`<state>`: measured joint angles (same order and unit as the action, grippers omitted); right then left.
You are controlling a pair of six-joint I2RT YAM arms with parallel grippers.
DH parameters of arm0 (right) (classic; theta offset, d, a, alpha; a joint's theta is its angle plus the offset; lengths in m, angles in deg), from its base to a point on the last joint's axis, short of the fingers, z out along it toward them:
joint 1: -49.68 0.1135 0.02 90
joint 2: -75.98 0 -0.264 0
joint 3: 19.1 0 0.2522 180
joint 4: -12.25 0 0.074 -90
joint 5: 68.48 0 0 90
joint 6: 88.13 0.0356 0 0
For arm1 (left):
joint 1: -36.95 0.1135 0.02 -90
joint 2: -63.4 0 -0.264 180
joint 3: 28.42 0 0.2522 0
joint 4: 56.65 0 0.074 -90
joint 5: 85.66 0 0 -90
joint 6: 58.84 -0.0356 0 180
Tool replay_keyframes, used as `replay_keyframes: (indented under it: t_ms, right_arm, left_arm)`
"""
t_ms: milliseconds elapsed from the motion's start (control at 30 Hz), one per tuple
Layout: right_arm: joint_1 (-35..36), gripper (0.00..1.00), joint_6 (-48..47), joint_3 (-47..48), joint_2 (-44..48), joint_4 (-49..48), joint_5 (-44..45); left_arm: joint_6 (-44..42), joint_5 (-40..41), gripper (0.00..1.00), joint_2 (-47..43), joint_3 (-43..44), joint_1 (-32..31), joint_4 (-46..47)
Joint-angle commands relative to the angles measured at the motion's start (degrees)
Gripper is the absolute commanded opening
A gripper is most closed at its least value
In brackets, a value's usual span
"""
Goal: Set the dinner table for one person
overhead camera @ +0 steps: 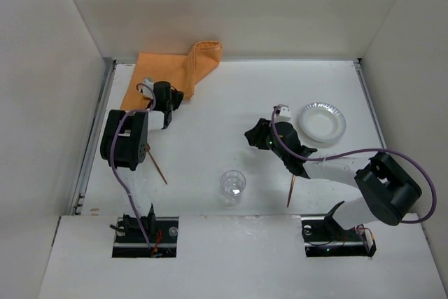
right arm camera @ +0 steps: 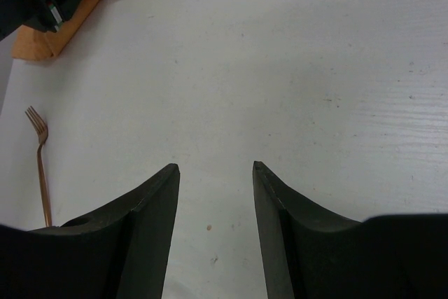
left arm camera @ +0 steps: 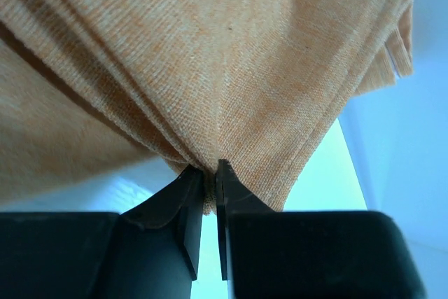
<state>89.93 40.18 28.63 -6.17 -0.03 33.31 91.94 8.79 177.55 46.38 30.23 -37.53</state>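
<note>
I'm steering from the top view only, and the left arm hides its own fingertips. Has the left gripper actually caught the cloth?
Observer: Yes. The left wrist view shows the left gripper shut on a bunched fold of the orange cloth.
Operator: And the right gripper?
Observer: The right gripper is open, with nothing between its fingers and only table beyond them.
Operator: What is the thin stick by the left arm?
Observer: A copper-coloured fork lying flat on the table. Its tines show clearly in the right wrist view.
</note>
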Motion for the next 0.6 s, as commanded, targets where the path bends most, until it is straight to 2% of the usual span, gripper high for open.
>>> replay_keyframes:
  t_ms: [0, 233, 567]
  right_arm:
    - [0.5, 0.52, -0.1, 1.3, 0.8, -3.4, 0.0]
    - [0.0, 0.52, 0.1, -0.2, 3.7, -3.9, 1.7]
    - [-1.2, 0.52, 0.1, -2.9, 8.5, -3.8, 7.1]
  left_arm:
    - [-0.4, -2.1, 0.02, -5.8, -2.3, -3.0, 5.2]
    - [-0.4, -4.2, 0.02, -4.5, -2.0, -10.7, 6.2]
    - [4.1, -5.8, 0.01, 0.6, -1.2, -20.6, 6.8]
